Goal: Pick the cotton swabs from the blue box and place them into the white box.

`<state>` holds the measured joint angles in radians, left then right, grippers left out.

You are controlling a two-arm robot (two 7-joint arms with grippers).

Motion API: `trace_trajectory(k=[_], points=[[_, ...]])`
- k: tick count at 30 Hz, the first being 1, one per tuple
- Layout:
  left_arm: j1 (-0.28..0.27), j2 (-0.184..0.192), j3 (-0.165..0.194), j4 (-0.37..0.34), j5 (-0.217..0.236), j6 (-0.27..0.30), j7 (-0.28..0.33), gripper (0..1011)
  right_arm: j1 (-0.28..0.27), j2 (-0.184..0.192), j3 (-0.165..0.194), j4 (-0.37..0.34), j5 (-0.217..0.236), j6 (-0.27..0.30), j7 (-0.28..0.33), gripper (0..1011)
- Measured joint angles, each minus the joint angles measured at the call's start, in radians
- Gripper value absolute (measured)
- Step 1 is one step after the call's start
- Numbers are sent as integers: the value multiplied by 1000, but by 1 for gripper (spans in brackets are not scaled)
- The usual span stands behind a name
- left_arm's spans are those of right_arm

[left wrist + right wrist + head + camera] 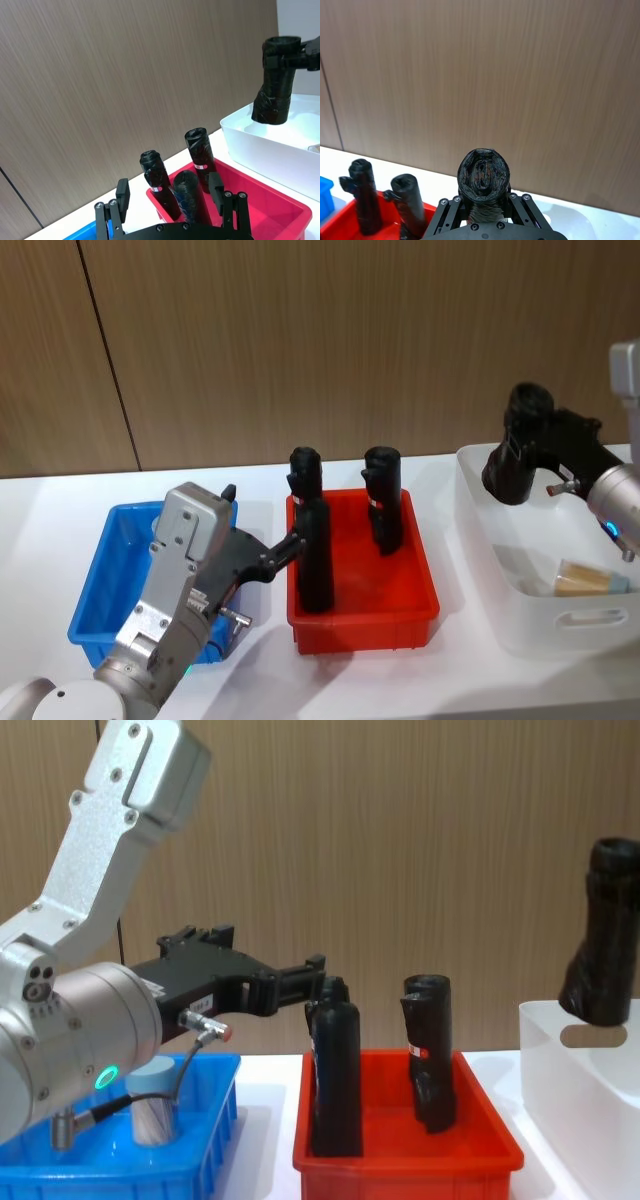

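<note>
My left gripper [292, 545] reaches from over the blue box [100, 590], at the left of the worktop [50, 510], across the near left rim of the red bin [420, 590] in the middle. In the left wrist view its fingers [122, 195] stand apart on either side of the front black roll [187, 192]. A little space shows on each side, so the jaws are spread around the roll and not clamped on it. Two more black rolls [383, 500] stand upright behind it in the red bin.

My right gripper [522, 445] is closed on a fourth black roll [515, 465] and holds it tilted in the air above the back left corner of the white box [560, 625]. The box sits at the right of the worktop and is cut off by the picture's edge.

My left arm covers much of the blue box from above. From the chest, one cotton swab tub [150, 1112] with a pale blue lid stands in it, partly behind my wrist cable [190, 1070]. In the white box a second tub [588, 580] lies on its side, seen plainly through the open top in the head view.
</note>
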<state>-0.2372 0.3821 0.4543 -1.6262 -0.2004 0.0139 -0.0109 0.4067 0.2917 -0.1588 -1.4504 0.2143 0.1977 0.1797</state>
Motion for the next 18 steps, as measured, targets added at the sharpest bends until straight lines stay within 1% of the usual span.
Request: trace_trajectory(k=[4, 7, 9, 10, 12, 13, 14, 16, 17, 18], points=[[0, 0, 0, 0, 0, 0, 0, 1004, 18, -4, 1, 52, -7, -6, -1, 341], [0, 0, 0, 0, 0, 0, 0, 1004, 38, -10, 1, 111, -9, -17, -1, 341], [0, 0, 0, 0, 0, 0, 0, 1004, 45, -12, 1, 130, -10, -21, -1, 354], [0, 0, 0, 0, 0, 0, 0, 1004, 55, -14, 1, 159, -11, -26, -1, 364], [0, 0, 0, 0, 0, 0, 0, 1004, 62, -17, 1, 179, -12, -31, -1, 412], [0, 0, 0, 0, 0, 0, 0, 1004, 66, -18, 1, 190, -12, -34, -1, 458], [0, 0, 0, 0, 0, 0, 0, 1004, 73, -20, 1, 212, -12, -39, -1, 476], [0, 0, 0, 0, 0, 0, 0, 1004, 80, -21, 1, 229, -13, -45, -2, 512], [0, 0, 0, 0, 0, 0, 0, 1004, 86, -23, 2, 246, -13, -50, -3, 547], [0, 0, 0, 0, 0, 0, 0, 1004, 86, -23, 2, 246, -13, -50, -3, 589]])
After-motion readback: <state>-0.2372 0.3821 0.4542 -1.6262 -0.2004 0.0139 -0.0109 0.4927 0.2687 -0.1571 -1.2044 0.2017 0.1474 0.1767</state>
